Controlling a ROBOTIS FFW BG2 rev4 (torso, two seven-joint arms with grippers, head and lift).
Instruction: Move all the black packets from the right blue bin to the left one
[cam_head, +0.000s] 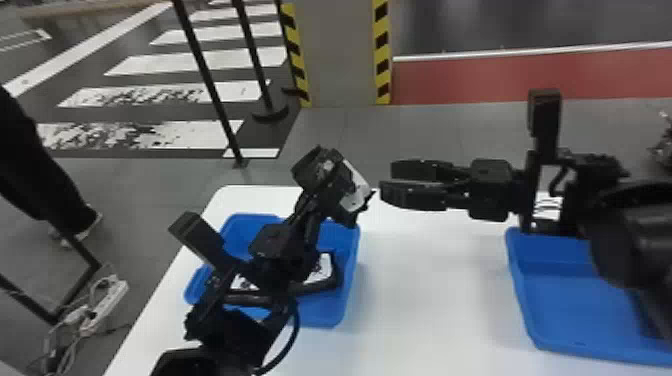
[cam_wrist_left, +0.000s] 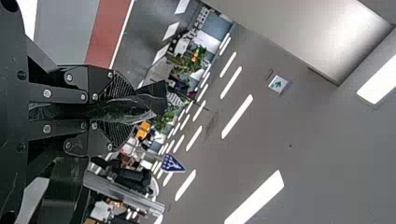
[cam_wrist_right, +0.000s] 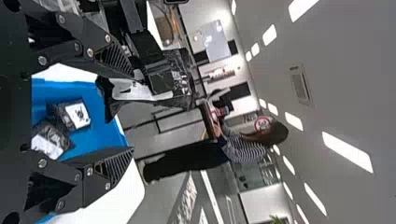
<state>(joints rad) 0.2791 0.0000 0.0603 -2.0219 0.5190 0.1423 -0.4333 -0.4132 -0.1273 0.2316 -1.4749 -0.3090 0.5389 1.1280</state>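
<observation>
In the head view my left gripper (cam_head: 332, 187) is above the left blue bin (cam_head: 346, 290), shut on a black packet (cam_head: 356, 190) with a white label. The left wrist view shows that gripper (cam_wrist_left: 125, 109) pinching the dark packet (cam_wrist_left: 152, 100). My right gripper (cam_head: 411, 186) is just right of the held packet, over the table's far part. Its fingers stand apart in the right wrist view, where the gripper (cam_wrist_right: 131, 112) has the held packet (cam_wrist_right: 140, 92) near its upper finger. Black packets (cam_wrist_right: 77, 114) with white labels lie in the left bin.
The right blue bin (cam_head: 575, 310) stands at the table's right, partly covered by the right arm. White table (cam_head: 430, 290) lies between the bins. Barrier posts and a pillar stand on the floor behind.
</observation>
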